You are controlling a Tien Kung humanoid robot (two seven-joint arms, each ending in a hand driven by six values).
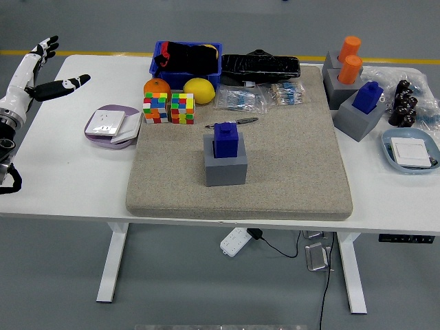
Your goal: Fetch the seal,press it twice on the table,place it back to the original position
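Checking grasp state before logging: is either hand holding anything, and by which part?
Nothing is held. The left hand is open at the table's left edge, and the blue seal sits untouched in its grey holder.

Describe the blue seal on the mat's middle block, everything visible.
The seal is a dark blue block with a smaller square knob on top, matte and plastic-looking. It stands upright, seated in the top of a grey holder that sits near the middle of the beige mat. Only the holder touches it. A small pen-like tool lies just behind it, apart. The left hand is far off at the table's left edge, fingers spread.
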